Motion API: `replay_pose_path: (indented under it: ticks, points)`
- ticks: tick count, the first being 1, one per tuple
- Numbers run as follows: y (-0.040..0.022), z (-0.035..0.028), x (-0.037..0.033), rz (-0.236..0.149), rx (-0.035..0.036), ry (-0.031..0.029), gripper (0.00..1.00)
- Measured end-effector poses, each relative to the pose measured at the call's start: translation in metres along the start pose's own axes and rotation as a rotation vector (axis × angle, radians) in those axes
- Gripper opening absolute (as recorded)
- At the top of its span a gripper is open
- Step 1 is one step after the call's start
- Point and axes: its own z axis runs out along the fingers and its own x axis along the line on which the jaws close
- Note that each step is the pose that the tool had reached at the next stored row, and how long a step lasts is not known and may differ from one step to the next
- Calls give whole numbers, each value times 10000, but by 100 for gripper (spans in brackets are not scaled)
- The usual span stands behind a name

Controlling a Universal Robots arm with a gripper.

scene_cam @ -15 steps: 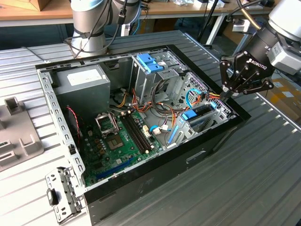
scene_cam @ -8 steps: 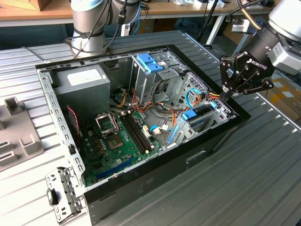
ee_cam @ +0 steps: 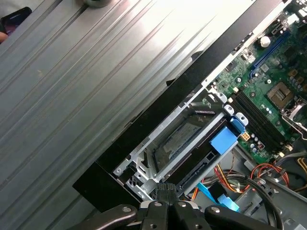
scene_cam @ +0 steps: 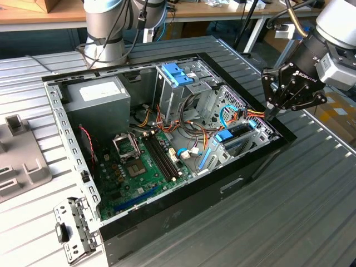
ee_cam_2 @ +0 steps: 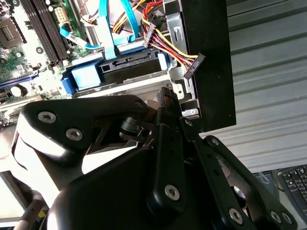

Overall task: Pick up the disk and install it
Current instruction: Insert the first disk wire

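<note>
Blue-railed disk sits in its bay just below the closed, empty tool; seating needs a push.

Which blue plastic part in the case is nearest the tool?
The blue rail on the disk below the tool; the light-blue cage top sits farther back.

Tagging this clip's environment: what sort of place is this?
Probably a robotics lab or workshop bench: an open computer case lies on a ribbed metal table, wooden workbenches stand behind, and the gripper hovers by the case's drive bay.
</note>
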Motion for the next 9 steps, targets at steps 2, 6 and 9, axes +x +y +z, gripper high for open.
replay_pose_path:
  ticks: [2, 6, 9]
  points:
    - [0, 0, 0, 0, 10, 10, 11]
    - [0, 0, 0, -2, 24, 23, 29]
    - [0, 0, 0, -3, 35, 34, 36]
